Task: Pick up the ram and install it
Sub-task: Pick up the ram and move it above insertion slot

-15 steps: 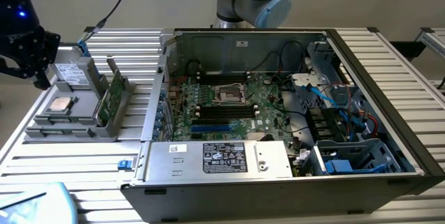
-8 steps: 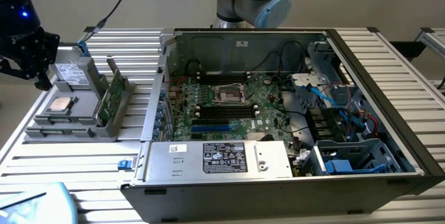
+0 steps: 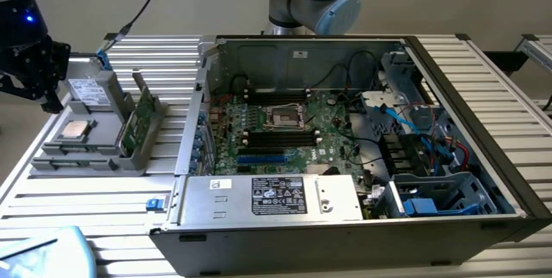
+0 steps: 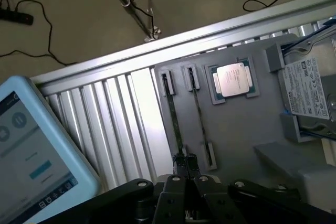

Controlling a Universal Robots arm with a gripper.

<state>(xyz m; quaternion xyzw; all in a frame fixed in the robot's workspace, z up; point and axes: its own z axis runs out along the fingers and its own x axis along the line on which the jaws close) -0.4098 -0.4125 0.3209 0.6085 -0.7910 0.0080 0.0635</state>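
The ram (image 3: 152, 111) stood on edge in the grey holder (image 3: 86, 161) on the counter (image 3: 103, 216), not yet picked up, so the whole job was left to do. The fingers (image 4: 179, 165) hung above the holder, pressed together on nothing. A taller green board (image 3: 131, 132) stood just beside the ram, crowding it, and the open computer (image 3: 302, 252) lay near.

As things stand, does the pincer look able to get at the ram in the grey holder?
Probably yes: the ram stands on edge in the grey holder with nothing over it, and the pincer hangs nearby, higher up. Its jaws are shut, though.
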